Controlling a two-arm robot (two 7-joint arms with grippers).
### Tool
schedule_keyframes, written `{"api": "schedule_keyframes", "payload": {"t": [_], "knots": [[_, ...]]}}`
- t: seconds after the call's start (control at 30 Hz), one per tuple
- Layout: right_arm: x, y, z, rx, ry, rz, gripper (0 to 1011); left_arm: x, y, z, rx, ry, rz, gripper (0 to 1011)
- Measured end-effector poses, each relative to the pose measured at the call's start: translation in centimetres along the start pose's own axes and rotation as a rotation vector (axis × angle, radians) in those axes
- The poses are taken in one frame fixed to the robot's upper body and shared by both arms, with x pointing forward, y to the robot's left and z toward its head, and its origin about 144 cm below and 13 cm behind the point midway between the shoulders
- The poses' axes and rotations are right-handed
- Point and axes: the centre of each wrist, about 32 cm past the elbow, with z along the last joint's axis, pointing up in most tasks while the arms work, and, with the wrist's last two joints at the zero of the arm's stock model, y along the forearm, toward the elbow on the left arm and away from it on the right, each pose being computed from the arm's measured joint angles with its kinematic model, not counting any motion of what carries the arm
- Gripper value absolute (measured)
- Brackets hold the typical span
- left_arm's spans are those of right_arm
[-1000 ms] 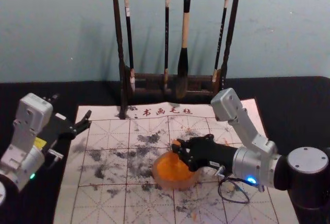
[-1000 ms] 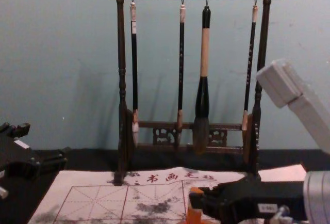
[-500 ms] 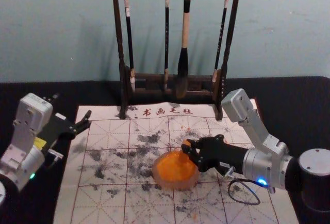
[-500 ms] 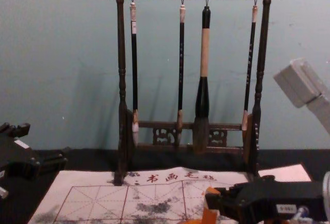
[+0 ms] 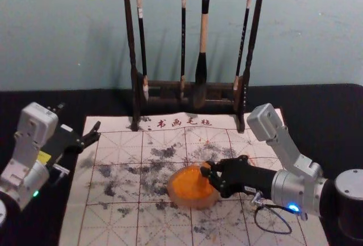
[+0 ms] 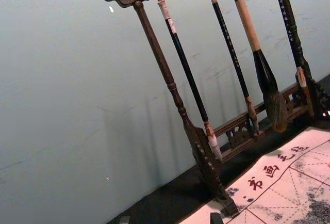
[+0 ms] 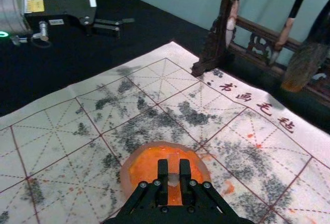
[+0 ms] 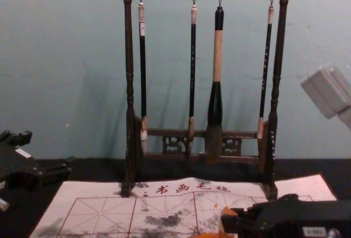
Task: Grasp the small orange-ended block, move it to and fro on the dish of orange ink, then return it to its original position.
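My right gripper (image 5: 207, 171) is over the right part of the orange ink dish (image 5: 191, 203), shut on the small orange-ended block (image 5: 205, 165). In the right wrist view the gripper (image 7: 174, 164) holds the block (image 7: 173, 178) between its two black fingers, with the dish (image 7: 129, 181) around and below it; whether the block's lower end touches the ink cannot be told. At the chest view's lower right, the block (image 8: 225, 221) shows orange beside the dark gripper (image 8: 232, 221). My left gripper (image 5: 79, 117) stays parked and open off the mat's left side; its fingertips (image 6: 170, 219) stand apart in the left wrist view.
The dish sits on an ink-stained white calligraphy mat (image 5: 113, 223) with red grid lines. Behind it stands a dark wooden rack (image 5: 133, 47) with several hanging brushes, among them a thick one (image 5: 201, 70). Black cloth (image 5: 323, 115) surrounds the mat.
My right gripper has moved toward the right and a little nearer the body, with the block in it. The dish and the left arm have stayed where they were.
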Motion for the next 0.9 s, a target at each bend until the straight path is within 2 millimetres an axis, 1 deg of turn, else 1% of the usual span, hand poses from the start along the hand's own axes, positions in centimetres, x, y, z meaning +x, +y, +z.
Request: {"api": "schedule_keyframes", "payload": {"t": [0.3, 0.43, 0.9], "knots": [[-0.7, 0.2, 0.0, 0.003, 0.009, 0.033, 62, 0.0, 0.0, 0.0, 0.000, 0.000, 0.000, 1010], [-1.1, 0.6, 0.1, 0.005, 0.010, 0.052, 62, 0.0, 0.0, 0.0, 0.000, 0.000, 0.000, 1010], [-1.0, 2.1, 0.5, 0.014, 0.010, 0.060, 62, 0.0, 0.0, 0.0, 0.000, 0.000, 0.000, 1010]]}}
